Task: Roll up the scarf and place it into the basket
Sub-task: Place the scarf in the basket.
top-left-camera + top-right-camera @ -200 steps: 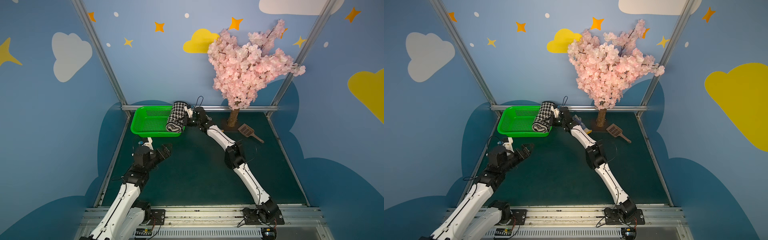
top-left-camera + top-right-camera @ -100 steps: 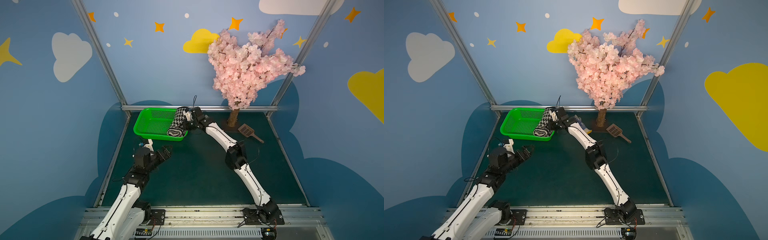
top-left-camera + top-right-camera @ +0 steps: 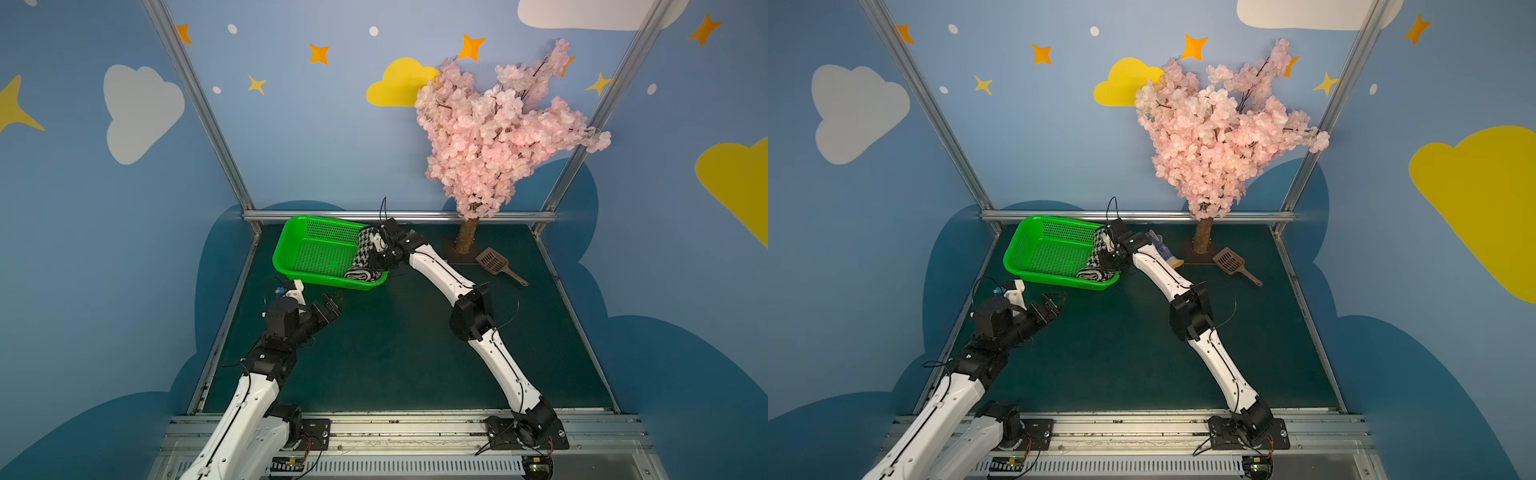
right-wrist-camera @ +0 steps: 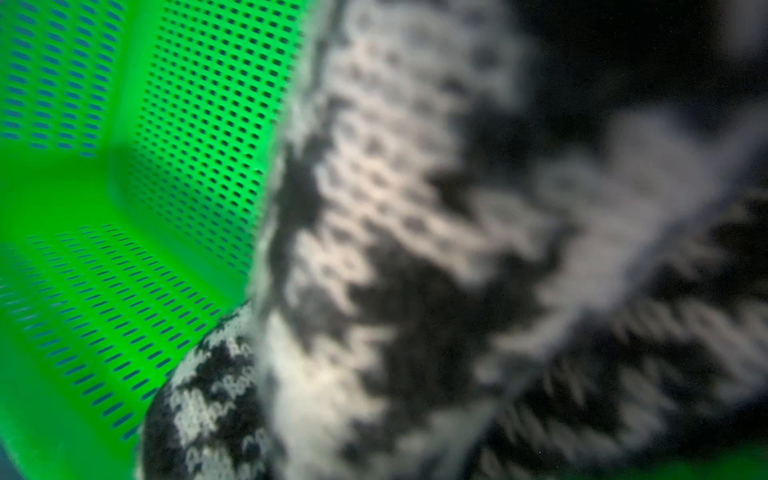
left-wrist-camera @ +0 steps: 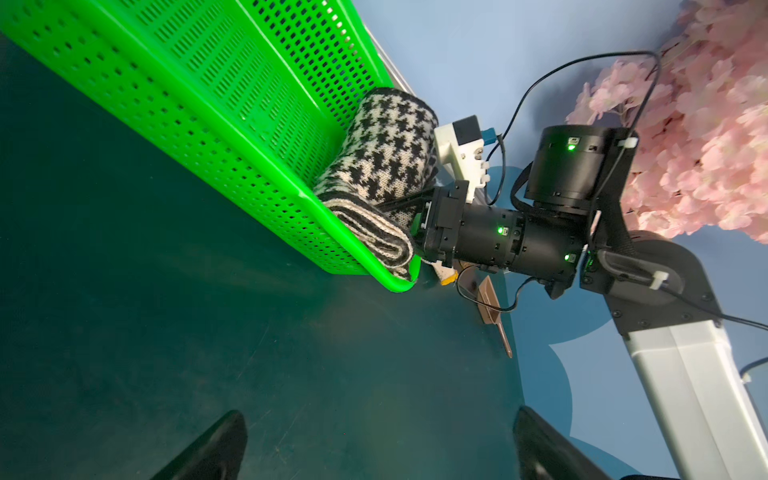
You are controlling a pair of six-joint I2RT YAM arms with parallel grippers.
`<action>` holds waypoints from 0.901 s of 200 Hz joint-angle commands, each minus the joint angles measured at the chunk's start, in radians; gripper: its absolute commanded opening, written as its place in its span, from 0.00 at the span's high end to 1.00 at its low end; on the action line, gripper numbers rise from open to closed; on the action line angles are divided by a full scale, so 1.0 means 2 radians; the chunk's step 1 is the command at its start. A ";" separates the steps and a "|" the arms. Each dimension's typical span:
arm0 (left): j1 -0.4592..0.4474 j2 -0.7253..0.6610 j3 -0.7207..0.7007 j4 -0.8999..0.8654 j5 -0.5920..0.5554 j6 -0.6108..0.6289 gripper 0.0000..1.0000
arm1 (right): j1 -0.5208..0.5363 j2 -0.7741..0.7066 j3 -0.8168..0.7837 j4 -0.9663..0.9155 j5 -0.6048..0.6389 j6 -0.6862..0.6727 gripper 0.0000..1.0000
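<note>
Nearest, the left gripper [image 3: 331,302] hovers wide open over the dark mat [image 3: 395,353]; beyond it, the green basket [image 3: 291,249] holds the rolled scarf [image 3: 365,257] at its right end, with the right gripper [image 3: 379,261] clamped on the roll; farthest, a brown scoop [image 3: 494,262] and a pink tree [image 3: 498,137].

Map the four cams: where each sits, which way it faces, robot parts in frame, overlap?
Top views: high above the front rail, looking down toward the back wall; left arm and right arm, left gripper open, right gripper shut on the scarf in the basket.
Left wrist: low over the table, facing basket, scarf and right arm; own fingertips show.
Right wrist: right against the scarf, blurred, basket wall behind; no robot parts.
Shared: scarf and basket in all views.
</note>
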 commanded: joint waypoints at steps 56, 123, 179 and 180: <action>0.002 -0.033 0.015 -0.075 -0.030 0.022 0.00 | 0.031 -0.032 -0.032 -0.033 0.024 0.001 0.10; 0.008 -0.050 0.011 -0.096 -0.066 0.037 0.00 | 0.040 -0.093 -0.059 0.006 0.020 -0.002 0.08; 0.020 -0.051 0.024 -0.116 -0.133 0.065 0.00 | 0.049 -0.171 -0.060 -0.021 0.070 -0.019 0.08; 0.020 -0.051 0.026 -0.117 -0.136 0.067 0.00 | 0.049 -0.175 -0.064 -0.021 0.071 -0.019 0.08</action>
